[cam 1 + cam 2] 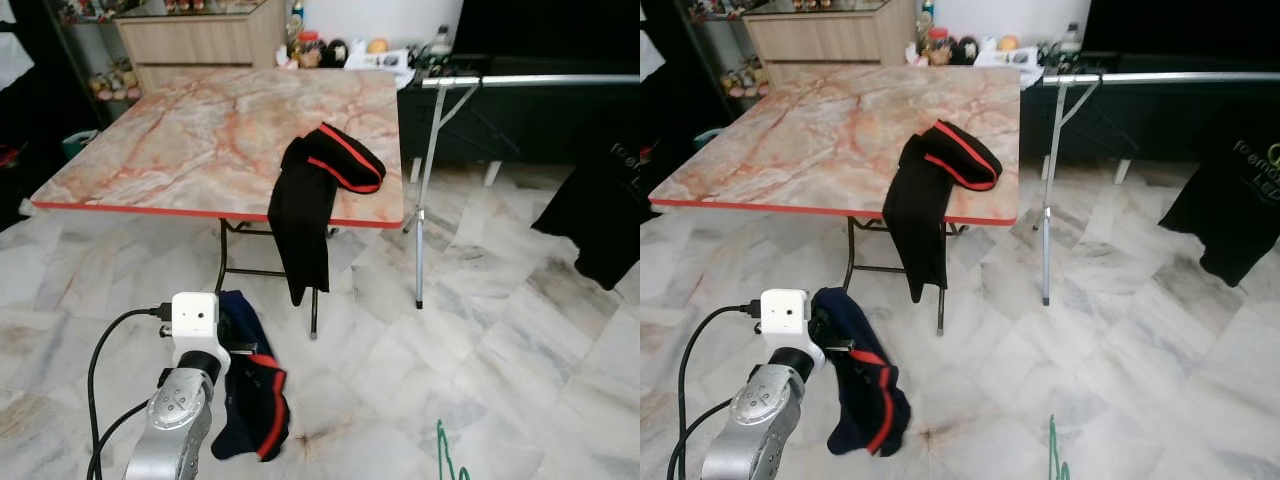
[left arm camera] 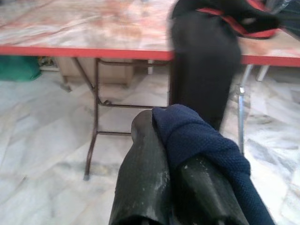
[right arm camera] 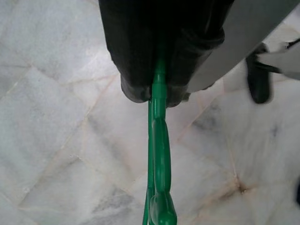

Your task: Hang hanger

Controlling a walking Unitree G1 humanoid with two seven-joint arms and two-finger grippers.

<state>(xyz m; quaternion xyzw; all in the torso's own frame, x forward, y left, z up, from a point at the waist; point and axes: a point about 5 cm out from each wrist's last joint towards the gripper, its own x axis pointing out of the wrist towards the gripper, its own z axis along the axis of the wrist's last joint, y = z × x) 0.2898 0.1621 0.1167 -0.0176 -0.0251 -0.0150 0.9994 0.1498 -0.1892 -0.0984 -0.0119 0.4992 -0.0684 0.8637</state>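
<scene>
The right gripper (image 3: 157,96) is clamped on a green plastic hanger (image 3: 158,154), its two black fingers (image 3: 133,91) pinching the hanger's narrow stem so the rest dangles freely below over the marble floor (image 3: 56,140). From the head camera a sliver of that hanger shows at the bottom edge (image 1: 447,455), held low and off to the robot's right — a carrying hold, I judge, not yet a hanging one, since the rail is well apart and much higher.

The left gripper (image 2: 176,164) is closed on a navy blue garment with red trim (image 1: 255,400); the cloth is folded over the fingertips (image 2: 145,140) and droops down beside the silver forearm, likely so it can be threaded onto the hanger before both go up.

Farther out stands a folding table with a marbled pink top and red edge (image 1: 200,140), and a black garment with red stripes (image 1: 312,195) is draped over its near edge, half lying on top and half hanging — waiting its turn, by the look of it. To the right runs the metal clothes rail (image 1: 540,80) on a thin leg, the probable destination. A black T-shirt (image 1: 1230,215) hangs there; its pale printed lettering is too small to read
</scene>
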